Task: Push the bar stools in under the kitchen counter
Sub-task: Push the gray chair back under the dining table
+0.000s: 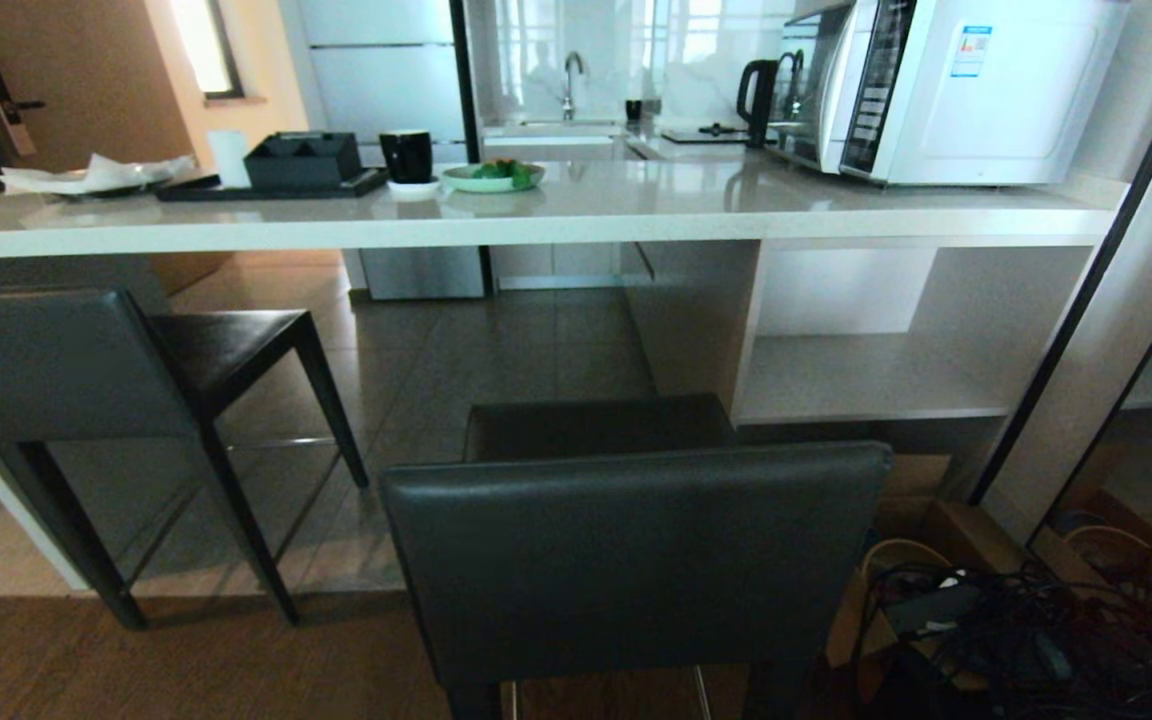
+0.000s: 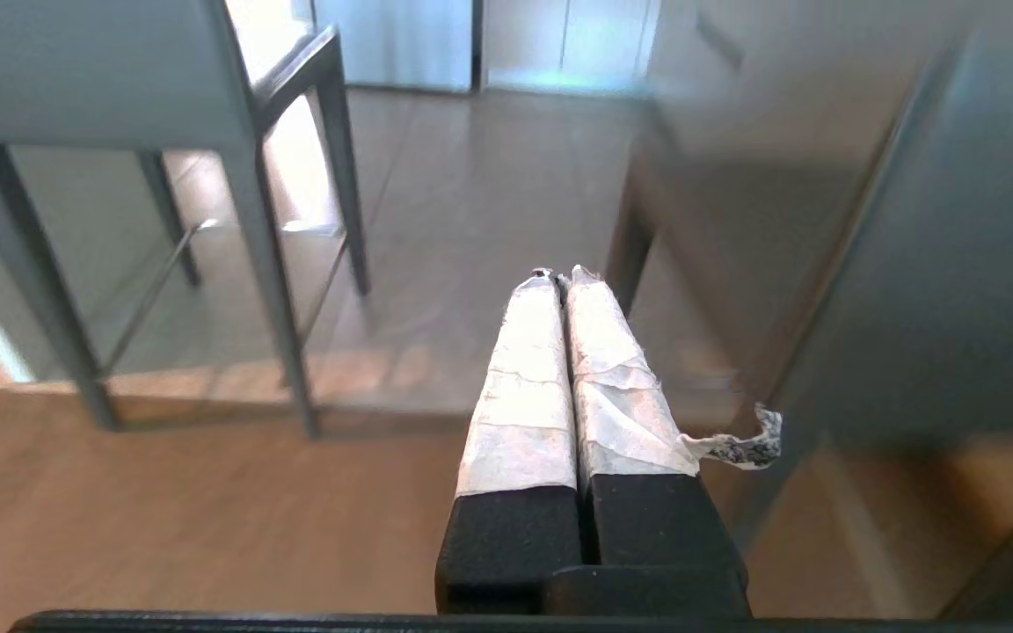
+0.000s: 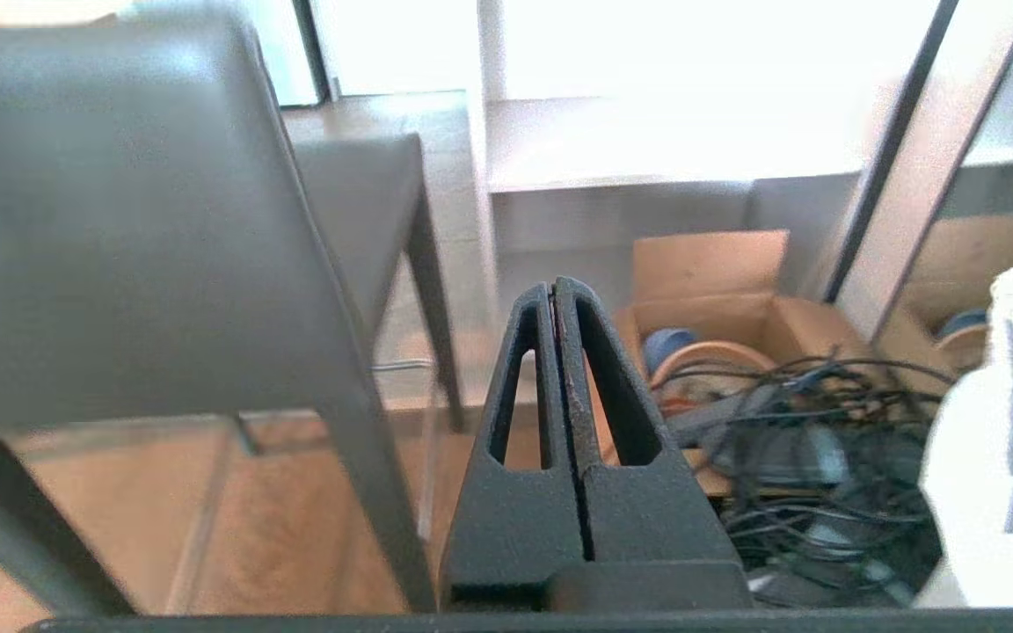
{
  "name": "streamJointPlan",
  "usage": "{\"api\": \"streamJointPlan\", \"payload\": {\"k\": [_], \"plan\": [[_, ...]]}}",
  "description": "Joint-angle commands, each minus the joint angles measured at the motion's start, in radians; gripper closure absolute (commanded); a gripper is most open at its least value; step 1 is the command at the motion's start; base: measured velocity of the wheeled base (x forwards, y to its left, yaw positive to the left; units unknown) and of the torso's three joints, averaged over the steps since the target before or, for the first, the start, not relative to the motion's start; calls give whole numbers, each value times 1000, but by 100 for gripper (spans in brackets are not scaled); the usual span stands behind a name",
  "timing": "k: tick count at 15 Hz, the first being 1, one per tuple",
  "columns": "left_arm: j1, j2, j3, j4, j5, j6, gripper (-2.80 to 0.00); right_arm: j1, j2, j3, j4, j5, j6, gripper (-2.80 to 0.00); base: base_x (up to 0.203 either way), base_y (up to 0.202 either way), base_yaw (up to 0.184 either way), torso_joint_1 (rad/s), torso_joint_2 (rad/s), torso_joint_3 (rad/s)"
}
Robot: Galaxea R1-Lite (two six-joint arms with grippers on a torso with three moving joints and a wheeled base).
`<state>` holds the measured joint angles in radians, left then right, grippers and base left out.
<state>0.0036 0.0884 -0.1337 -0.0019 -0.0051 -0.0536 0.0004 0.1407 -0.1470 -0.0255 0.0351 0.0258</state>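
Two dark grey bar stools stand in front of the pale kitchen counter point(image 1: 576, 225). The near stool point(image 1: 636, 555) faces the counter, its backrest in the middle foreground and its seat short of the counter's edge. The far stool point(image 1: 66, 365) stands to the left, facing the counter. Neither gripper appears in the head view. My left gripper point(image 2: 559, 277), its fingers wrapped in white tape, is shut and empty, hanging between the far stool point(image 2: 120, 79) and the near stool point(image 2: 937, 264). My right gripper point(image 3: 553, 290) is shut and empty, beside the near stool's backrest point(image 3: 128, 220).
On the counter sit a microwave point(image 1: 946, 85), a black mug point(image 1: 406, 155), a plate of greens point(image 1: 492, 177) and a black tray point(image 1: 276, 180). A cardboard box with tangled cables point(image 1: 976, 620) lies on the floor at the right, next to a dark-framed panel point(image 1: 1086, 290).
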Motion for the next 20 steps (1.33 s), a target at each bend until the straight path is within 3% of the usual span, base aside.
{"api": "streamJointPlan", "payload": {"k": [1, 4, 6, 9, 12, 15, 17, 20], "plan": [[4, 192, -86, -21, 0, -34, 0, 1, 213, -59, -41, 3, 21, 0, 0, 0, 0, 0, 0, 0], [-1, 522, -138, -208, -6, -64, 0, 6, 554, -105, -290, 6, 43, 0, 0, 0, 0, 0, 0, 0], [-26, 730, -113, -431, -6, -63, 0, 35, 797, -113, -502, 9, 46, 0, 0, 0, 0, 0, 0, 0], [-128, 980, -51, -728, 26, -57, 0, 162, 1086, -97, -839, -1, 11, 0, 0, 0, 0, 0, 0, 0], [-297, 1189, -14, -969, 163, -56, 0, 291, 1299, -40, -1137, -60, -9, 0, 0, 0, 0, 0, 0, 0], [-453, 1365, 66, -1217, 288, -56, 0, 333, 1473, 59, -1405, -83, -16, 0, 0, 0, 0, 0, 0, 0], [-511, 1480, 93, -1354, 348, -55, 0, 350, 1556, 106, -1493, -90, -20, 0, 0, 0, 0, 0, 0, 0], [-596, 1657, 85, -1499, 435, -45, 0, 352, 1586, 78, -1504, -92, -21, 0, 0, 0, 0, 0, 0, 0]]}}
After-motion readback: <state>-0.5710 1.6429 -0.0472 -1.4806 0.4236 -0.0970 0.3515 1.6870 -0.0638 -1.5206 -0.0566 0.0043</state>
